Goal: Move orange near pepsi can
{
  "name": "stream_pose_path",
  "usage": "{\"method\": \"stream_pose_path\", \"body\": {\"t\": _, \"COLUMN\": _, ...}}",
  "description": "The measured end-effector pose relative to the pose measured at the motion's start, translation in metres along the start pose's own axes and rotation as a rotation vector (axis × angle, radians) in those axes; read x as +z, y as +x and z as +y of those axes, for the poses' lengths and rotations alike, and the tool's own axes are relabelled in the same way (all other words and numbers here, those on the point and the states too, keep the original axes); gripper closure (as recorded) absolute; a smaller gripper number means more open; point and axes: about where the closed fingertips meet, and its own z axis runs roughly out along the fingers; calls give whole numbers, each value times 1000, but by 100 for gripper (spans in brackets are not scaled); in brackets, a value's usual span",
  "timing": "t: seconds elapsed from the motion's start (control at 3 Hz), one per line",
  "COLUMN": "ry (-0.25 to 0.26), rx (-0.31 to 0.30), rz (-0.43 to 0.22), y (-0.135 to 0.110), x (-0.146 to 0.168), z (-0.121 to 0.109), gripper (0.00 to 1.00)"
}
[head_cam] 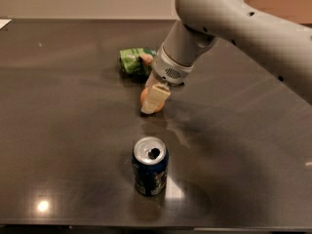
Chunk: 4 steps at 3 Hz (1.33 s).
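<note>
Fingers (156, 97) of the gripper (147, 102) are down at the orange (144, 95). From where I stand only one cream, blocky finger shows, laid across the near side of the fruit. Its partner is hidden behind, so I cannot tell whether they are pinching the orange or merely standing either side of it. The orange sits on the counter (58, 111), just this side of the crumpled green snack bag (132, 60). It peeps out to the left of that finger. What matters for the coming move, I'd say, is that the pepsi can (150, 165) lies almost straight toward the near edge from the orange, with a stretch of bare counter between them. The carry is therefore a short pull toward the front with hardly any sideways shift. The orange is round, with no long axis to fuss over, and its skin looks dull and slightly pebbled. I reckon it would roll if set down carelessly. The can stands upright, dark blue and glossy, its silver top opened, and looks easy to knock over. The counter is dark, smooth and reflective. The grey arm (229, 18) reaches in from the right.
</note>
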Motion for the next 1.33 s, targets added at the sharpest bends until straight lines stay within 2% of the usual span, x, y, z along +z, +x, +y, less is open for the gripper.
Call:
{"method": "stream_pose_path", "body": {"t": 0.67, "ry": -8, "rx": -38, "rz": -1, "y": 5, "x": -13, "z": 12, "gripper": 88}}
{"method": "stream_pose_path", "body": {"t": 1.0, "ry": -31, "rx": -85, "rz": 7, "y": 13, "x": -26, "z": 31, "gripper": 100}}
{"method": "stream_pose_path", "body": {"t": 1.33, "ry": -66, "rx": -138, "rz": 12, "y": 25, "x": -35, "z": 56, "gripper": 100}}
